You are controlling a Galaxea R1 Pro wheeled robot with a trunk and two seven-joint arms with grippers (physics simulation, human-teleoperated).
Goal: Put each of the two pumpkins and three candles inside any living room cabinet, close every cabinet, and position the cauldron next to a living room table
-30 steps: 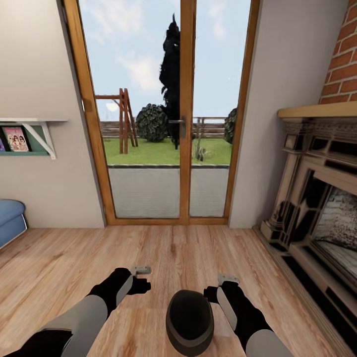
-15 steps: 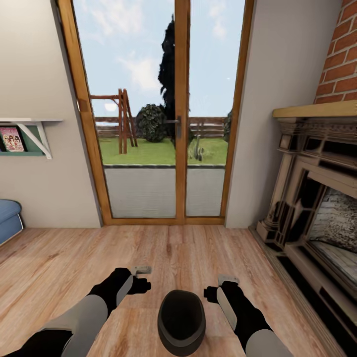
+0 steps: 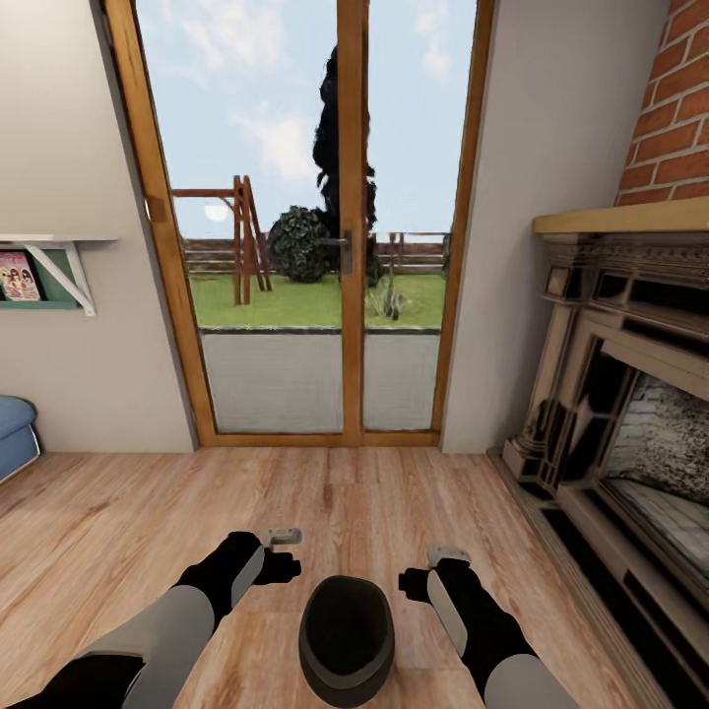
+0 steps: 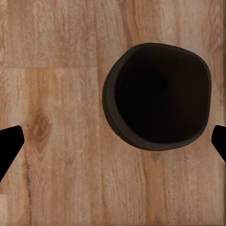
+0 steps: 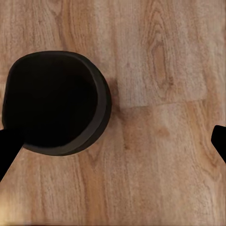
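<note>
Head view: cauldron sits upright on the wood floor, mouth up, directly in front of the robot and between the two forearms, touching neither. Left gripper is held just to the cauldron's left and a little ahead of it; right gripper is in the matching place on the other side. Both arms are tucked low and level, probably a carry-free travel posture that keeps the pot in sight while the base moves. Left wrist view: cauldron seen from above, dark interior, nothing visible inside; the two black fingers show at opposite edges of the frame, spread wide, the cauldron between them, toward the right finger, not gripped. Right wrist view: cauldron again off to one side, fingers likewise spread wide and empty. So both sets of fingers are open, holding nothing. Ahead: glazed double door with a garden beyond; fireplace to the right, small wall shelf to the left. Judgement: the cauldron step is pending; the pot needs grasping at the rim or nudging toward its destination. Risk: a wide thin rim may tip under a one-sided pinch
</note>
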